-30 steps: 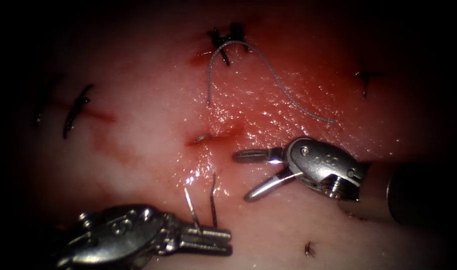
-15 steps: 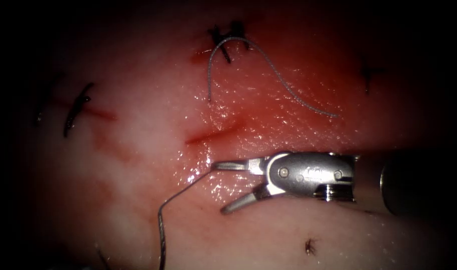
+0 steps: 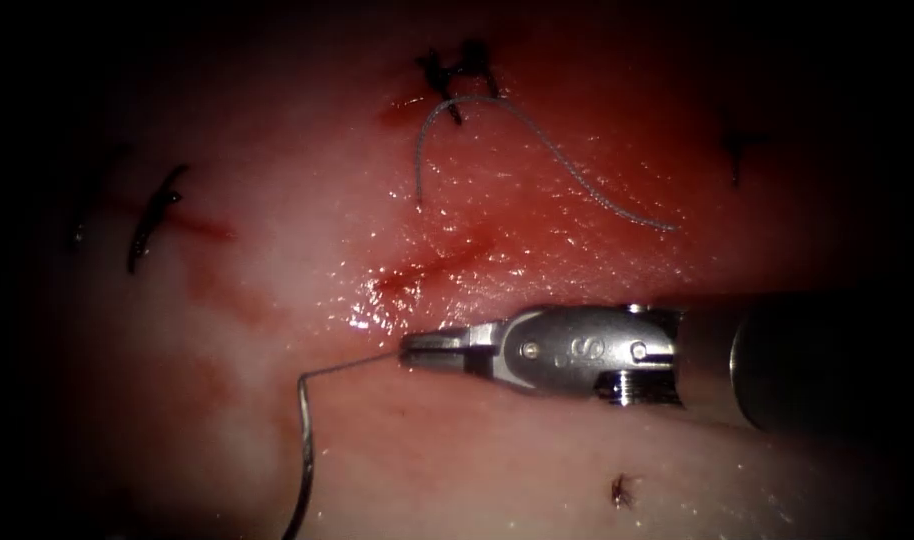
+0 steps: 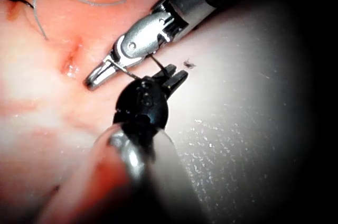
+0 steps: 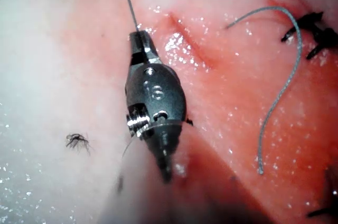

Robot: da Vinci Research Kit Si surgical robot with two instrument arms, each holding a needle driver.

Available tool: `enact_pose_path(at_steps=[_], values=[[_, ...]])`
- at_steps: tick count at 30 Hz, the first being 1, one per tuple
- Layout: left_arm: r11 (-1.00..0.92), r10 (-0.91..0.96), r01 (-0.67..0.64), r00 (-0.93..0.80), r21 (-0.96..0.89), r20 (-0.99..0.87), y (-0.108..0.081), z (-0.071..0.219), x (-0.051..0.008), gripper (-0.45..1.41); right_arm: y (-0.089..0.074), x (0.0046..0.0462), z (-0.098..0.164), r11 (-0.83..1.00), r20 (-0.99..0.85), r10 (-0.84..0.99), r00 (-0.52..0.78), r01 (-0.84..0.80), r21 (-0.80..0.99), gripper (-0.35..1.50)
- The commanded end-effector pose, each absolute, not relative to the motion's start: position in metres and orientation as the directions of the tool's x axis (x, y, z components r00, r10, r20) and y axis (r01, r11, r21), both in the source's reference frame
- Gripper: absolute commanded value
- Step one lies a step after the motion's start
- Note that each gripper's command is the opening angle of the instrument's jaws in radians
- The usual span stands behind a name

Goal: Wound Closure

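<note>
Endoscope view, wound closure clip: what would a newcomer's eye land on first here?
First the right tool, coming in just below the short red cut, its jaws shut on the thread trailing from the curved needle, which arcs down and leftward over the tissue. Next, the loose grey thread looping above the cut beside a dark knot.
</note>
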State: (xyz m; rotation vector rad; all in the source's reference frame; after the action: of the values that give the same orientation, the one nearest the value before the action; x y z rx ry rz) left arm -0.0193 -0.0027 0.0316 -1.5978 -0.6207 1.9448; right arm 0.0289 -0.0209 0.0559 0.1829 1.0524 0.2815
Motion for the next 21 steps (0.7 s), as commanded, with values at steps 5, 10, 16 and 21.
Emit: enact_pose_path(at_steps=[5,10,16,21], values=[[-0.745,0.667,-0.168,-0.166,-0.645,-0.727,-0.0023,0.0345,-0.0191,-0.45,-0.0243,0.0298,0.0543,0.919,-0.786,0.391,0.479,-0.158,0.361,-0.35],[-0.744,0.667,-0.197,-0.174,-0.638,-0.724,-0.002,0.0357,-0.0188,-0.45,-0.0265,0.0305,0.0514,0.881,-0.752,0.468,0.464,-0.175,0.44,-0.35],[-0.754,0.656,-0.212,-0.184,-0.622,-0.732,-0.0018,0.036,-0.0185,-0.45,-0.0277,0.0315,0.0488,0.858,-0.734,0.506,0.453,-0.179,0.481,-0.35],[-0.76,0.648,-0.215,-0.189,-0.613,-0.738,-0.0018,0.036,-0.0181,-0.45,-0.0274,0.0324,0.048,0.886,-0.766,0.455,0.453,-0.149,0.438,-0.35]])
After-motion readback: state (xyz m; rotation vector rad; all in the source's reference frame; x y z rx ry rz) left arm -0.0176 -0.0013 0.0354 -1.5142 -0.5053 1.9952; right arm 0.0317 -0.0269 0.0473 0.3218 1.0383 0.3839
